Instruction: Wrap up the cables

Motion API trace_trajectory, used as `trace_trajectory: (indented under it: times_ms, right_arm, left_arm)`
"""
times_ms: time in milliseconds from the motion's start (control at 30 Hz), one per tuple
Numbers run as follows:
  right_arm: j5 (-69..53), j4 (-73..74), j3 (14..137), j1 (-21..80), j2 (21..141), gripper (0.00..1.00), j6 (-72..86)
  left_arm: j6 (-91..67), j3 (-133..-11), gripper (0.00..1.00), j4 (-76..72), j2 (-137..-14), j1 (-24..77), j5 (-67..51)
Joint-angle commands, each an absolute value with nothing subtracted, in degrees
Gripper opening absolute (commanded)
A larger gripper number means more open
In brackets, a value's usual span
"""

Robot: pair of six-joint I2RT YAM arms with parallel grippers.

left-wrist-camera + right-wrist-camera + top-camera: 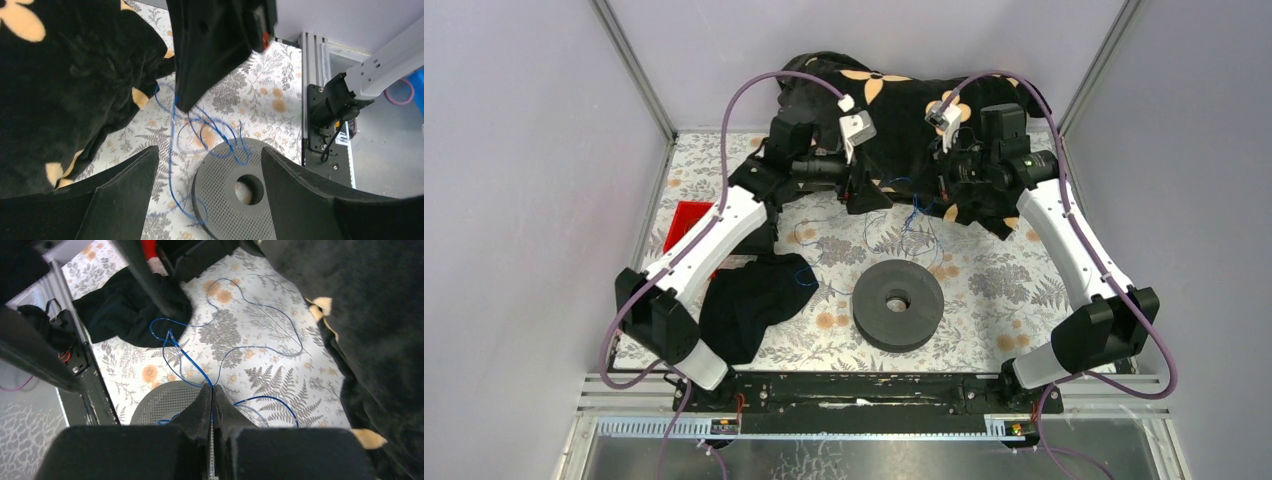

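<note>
Blue cables (pixel 187 358) sit pinched in the closed right fingers (pixel 200 410), seen from the right wrist. Wide apart, the left fingers (pixel 130 190) hang above the black spool (pixel 220 202), floral blanket (pixel 65 90) alongside.

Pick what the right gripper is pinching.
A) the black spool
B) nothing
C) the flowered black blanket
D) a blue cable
D: in the right wrist view, the right gripper has its fingers pressed together on a blue cable, which runs out from between the tips above the spool.
</note>
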State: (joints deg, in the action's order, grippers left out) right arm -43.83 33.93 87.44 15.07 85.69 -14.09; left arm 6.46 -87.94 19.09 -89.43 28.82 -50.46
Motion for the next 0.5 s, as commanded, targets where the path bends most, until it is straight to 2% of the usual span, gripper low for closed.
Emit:
trace_trajectory:
  times_ms: [0,167,233,467]
  right_arm:
    - [-49.03,32.43,87.28,17.66,83.49,0.0,-17.2]
    - [-51.09,32.87,87.18,18.7,83.81,0.0,-17.95]
    - [-51.15,33.16,87.36,18.76,83.85,0.0,-18.28]
    - [-48.47,34.25,87.06,18.8,84.75,0.0,-19.04]
  left_arm:
    - [-3.13,-91.14,0.79,10.82,-93.98,30.37,-50.86]
    - [-1.44,-90.35,0.67,10.97,-95.17,31.3,-49.88]
    - [-0.53,-89.78,0.57,11.43,-95.21,31.29,-50.11]
    - [3.1,-88.57,0.06,14.61,-94.58,31.27,-51.77]
